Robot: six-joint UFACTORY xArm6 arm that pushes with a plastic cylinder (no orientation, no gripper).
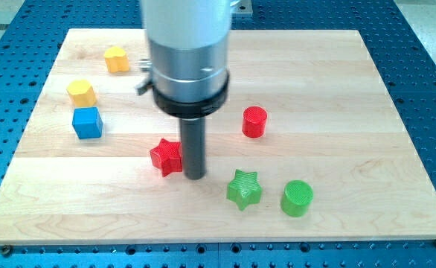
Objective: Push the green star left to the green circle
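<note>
The green star (244,189) lies on the wooden board (329,82) near the view's bottom, right of centre. The green circle (297,198), a short cylinder, stands just to the star's right, a small gap apart. My tip (194,176) rests on the board to the left of the green star and slightly higher in the view. It stands right beside the red star (166,156), at that star's right edge.
A red cylinder (254,121) stands above the green star. A blue cube (87,123), a yellow block (82,92) and a second yellow block (116,59) sit at the view's left. The arm's wide grey body (188,52) hides part of the board's top middle.
</note>
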